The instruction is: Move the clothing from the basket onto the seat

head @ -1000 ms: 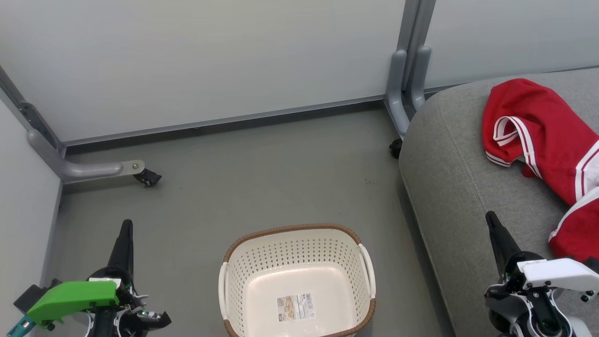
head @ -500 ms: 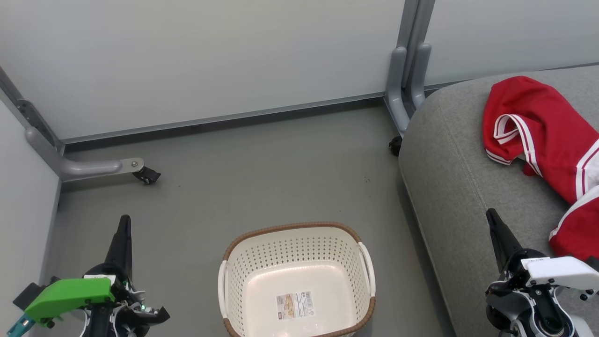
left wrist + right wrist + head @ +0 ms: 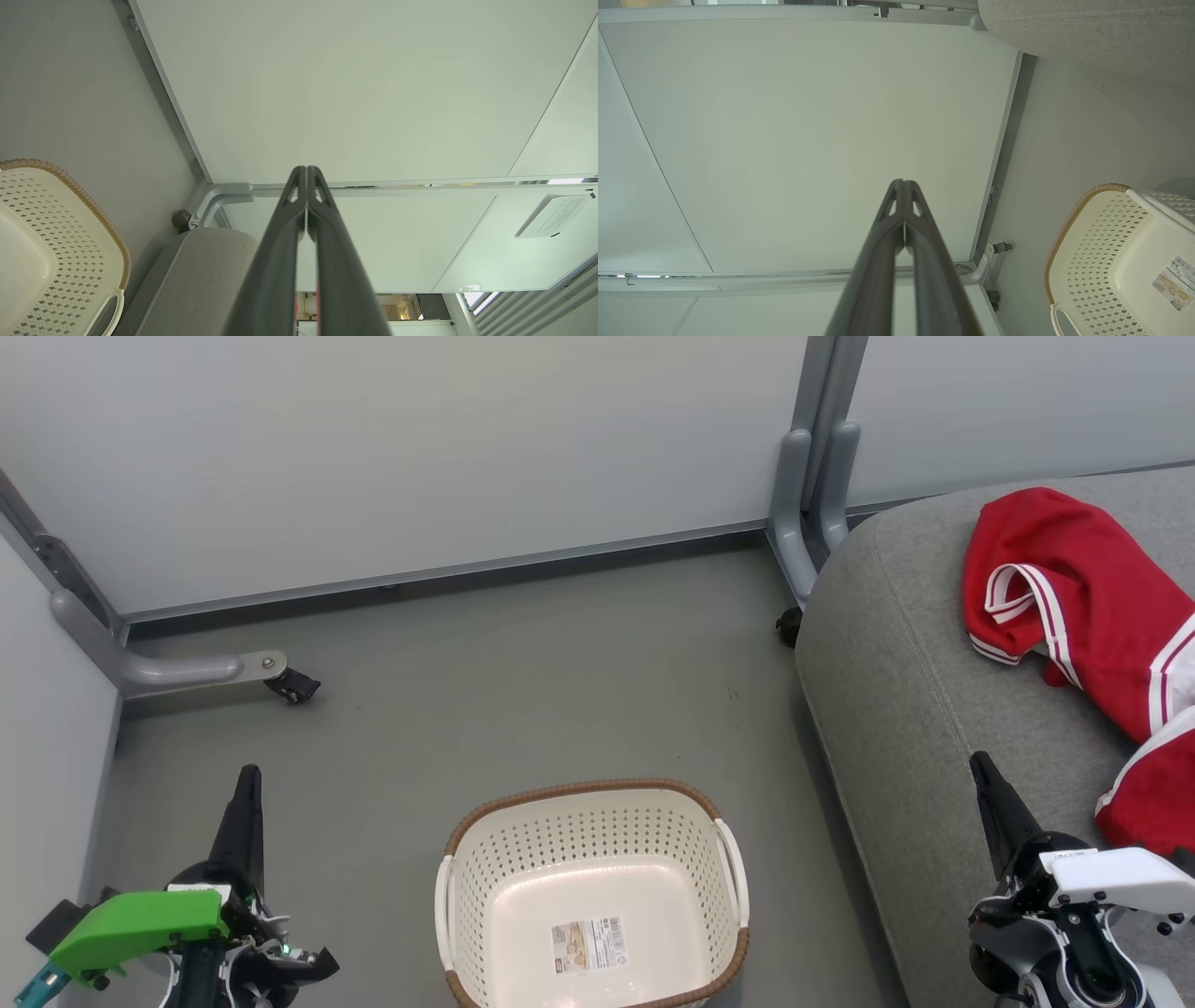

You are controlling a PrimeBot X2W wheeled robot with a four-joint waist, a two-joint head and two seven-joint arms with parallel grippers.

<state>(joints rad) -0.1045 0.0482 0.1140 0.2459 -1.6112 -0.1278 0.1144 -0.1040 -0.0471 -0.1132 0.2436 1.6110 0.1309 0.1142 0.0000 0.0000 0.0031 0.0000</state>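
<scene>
all the clothing lies on the seat, right of the bare basket; the right tool is nearer it, pinched closed and holding nothing, as is the left tool.

The left gripper ends in long dark fingers tapering to a point, with triangular cut-outs near the tips. Its wrist wears a bright green cover (teal at one end). The right gripper wears a white cover with small black screws.
</scene>
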